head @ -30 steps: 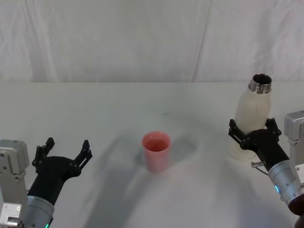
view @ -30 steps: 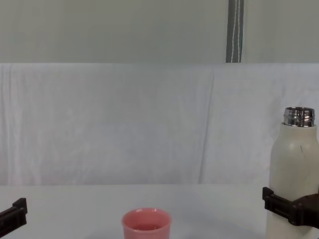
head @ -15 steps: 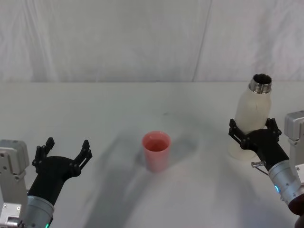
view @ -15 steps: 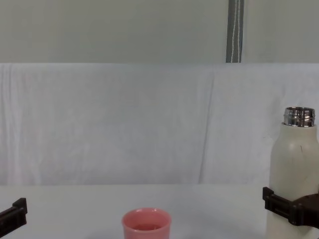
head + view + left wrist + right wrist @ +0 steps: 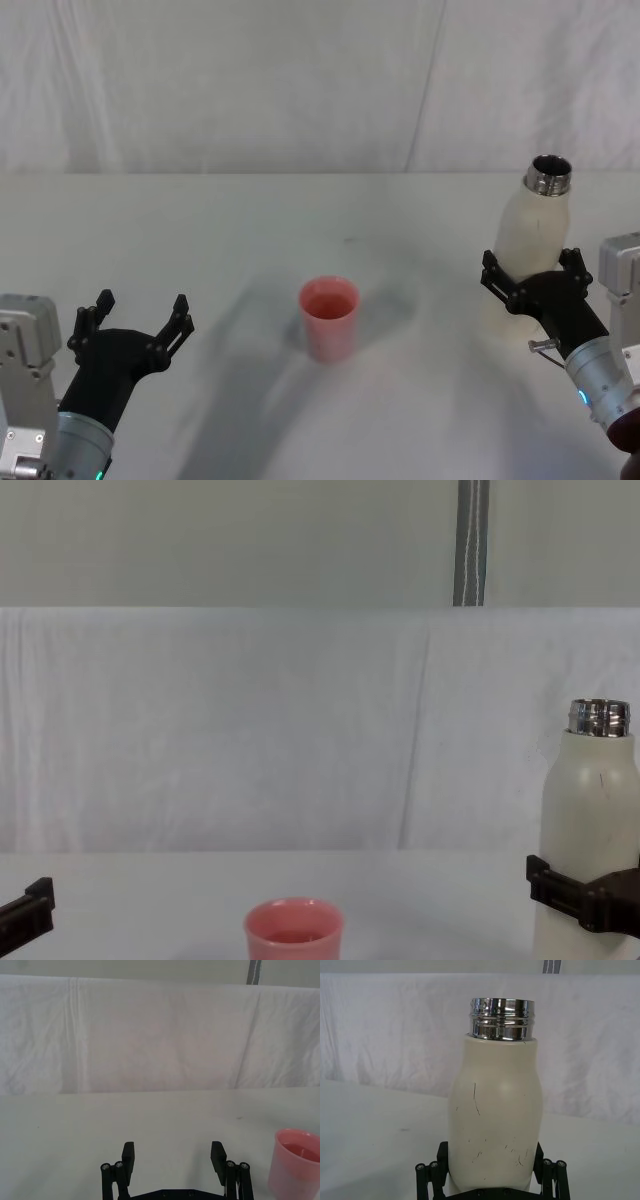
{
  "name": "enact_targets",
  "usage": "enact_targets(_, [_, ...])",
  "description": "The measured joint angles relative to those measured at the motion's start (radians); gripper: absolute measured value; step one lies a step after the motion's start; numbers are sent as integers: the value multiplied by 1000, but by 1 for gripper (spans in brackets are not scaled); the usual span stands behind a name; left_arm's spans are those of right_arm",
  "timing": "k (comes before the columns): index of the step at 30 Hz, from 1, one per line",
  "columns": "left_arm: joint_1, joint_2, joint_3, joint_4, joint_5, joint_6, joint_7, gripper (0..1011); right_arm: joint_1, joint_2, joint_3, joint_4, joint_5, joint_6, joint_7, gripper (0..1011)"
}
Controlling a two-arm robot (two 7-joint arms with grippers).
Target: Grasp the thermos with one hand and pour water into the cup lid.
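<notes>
White cloth covers the table (image 5: 250,230) and hangs as a backdrop across the top half of the head view; bare surface runs wide between the things and out to the left edge. No brand, label or writing can be read on anything here.

The thermos (image 5: 528,250) stands upright at the right of the head view, cream-white with fine dark scratches on its body and an uncapped chrome threaded neck. The right gripper (image 5: 532,276) comes up from the lower right corner, its black fingers (image 5: 442,1160) set at either side of the bottle's lower body, open around it.

The left gripper (image 5: 135,318) sits at the lower left, its fingers spread wide with nothing between them, well apart from the rest.

The cup lid, small and pink, stands upright just below the frame's centre, between the two grippers, with free table all round.
</notes>
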Motion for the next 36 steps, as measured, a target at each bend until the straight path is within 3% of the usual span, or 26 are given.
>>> enact_targets(20, [0,0,0,0,0,0,0,1001,-32,0,11,-45,45,15,16,1002])
enact_targets(36, [0,0,0,0,0,0,0,1001,-65,12,13,-94,48,31,9,1002])
